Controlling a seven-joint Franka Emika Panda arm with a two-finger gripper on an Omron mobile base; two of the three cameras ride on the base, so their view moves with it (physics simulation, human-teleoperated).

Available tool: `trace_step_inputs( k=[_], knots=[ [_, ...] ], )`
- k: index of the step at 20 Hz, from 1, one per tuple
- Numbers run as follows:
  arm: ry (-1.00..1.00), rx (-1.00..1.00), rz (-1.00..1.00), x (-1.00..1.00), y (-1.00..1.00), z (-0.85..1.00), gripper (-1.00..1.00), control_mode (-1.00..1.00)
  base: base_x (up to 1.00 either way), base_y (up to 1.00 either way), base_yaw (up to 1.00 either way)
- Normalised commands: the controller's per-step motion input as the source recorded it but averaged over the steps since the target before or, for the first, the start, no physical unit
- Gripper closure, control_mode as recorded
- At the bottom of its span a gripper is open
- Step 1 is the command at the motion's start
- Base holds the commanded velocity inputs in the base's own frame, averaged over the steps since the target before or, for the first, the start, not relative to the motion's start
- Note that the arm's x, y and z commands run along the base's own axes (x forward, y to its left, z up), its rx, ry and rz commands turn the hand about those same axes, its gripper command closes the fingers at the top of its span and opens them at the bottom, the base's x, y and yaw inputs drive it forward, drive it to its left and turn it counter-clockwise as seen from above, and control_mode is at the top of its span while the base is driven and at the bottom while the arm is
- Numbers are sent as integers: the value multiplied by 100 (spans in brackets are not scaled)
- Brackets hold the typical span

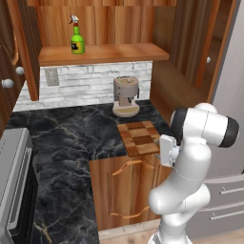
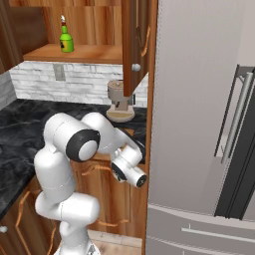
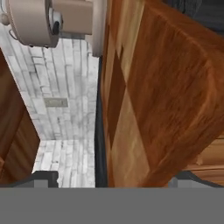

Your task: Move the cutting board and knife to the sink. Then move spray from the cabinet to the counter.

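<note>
The checkered cutting board [image 1: 139,137] lies flat at the right end of the black marble counter [image 1: 71,138], in front of the coffee machine. My gripper [image 1: 162,145] is level with the board's right edge, rolled on its side. In the hand view the gripper [image 3: 116,180] is open, and the board's checkered face shows close up and tilted at the right of the view. The green spray [image 1: 77,40] stands upright on the shelf of the open cabinet [image 1: 119,51], and the right base view shows the spray [image 2: 66,39] too. The knife and the sink are out of view.
A coffee machine [image 1: 126,95] stands against the white brick wall behind the board. The grey stove [image 1: 12,181] is at the left. A tall grey fridge [image 2: 199,124] rises close on the right. The open cabinet door [image 2: 132,45] hangs above the arm.
</note>
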Motion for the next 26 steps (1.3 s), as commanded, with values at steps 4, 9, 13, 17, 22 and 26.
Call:
trace_step_inputs(
  k=[4, 9, 13, 17, 22, 26],
  knots=[
    [0, 0, 0, 21, 1, -7, -100, -100, 0, 0, 0],
    [0, 0, 0, 17, 4, -17, -100, -100, 0, 0, 0],
    [0, 0, 0, 16, 5, -19, -100, -100, 0, 0, 0],
    [0, 0, -1, 11, 6, -4, 100, -100, 0, 0, 0],
    [0, 0, 0, 1, 0, 0, 100, -100, 0, 0, 0],
    [-1, 0, 0, -2, 0, 2, 100, -100, 0, 0, 0]
  ],
)
